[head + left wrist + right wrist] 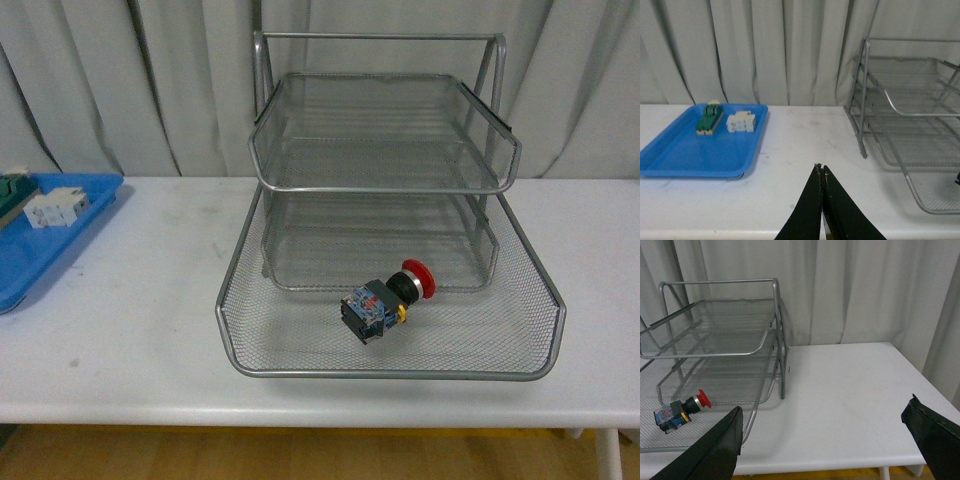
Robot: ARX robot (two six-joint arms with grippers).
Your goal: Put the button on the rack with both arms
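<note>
Button (pixel 388 298) on rack (pixel 390 374), lowest tier, outside right claw (pixel 825 407)

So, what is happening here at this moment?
Nothing is being held right now. The button lies on its side in the bottom tier of the rack. The left fingers are shut and empty above the table. The right fingers are open and empty, off to the side of the rack.
</note>
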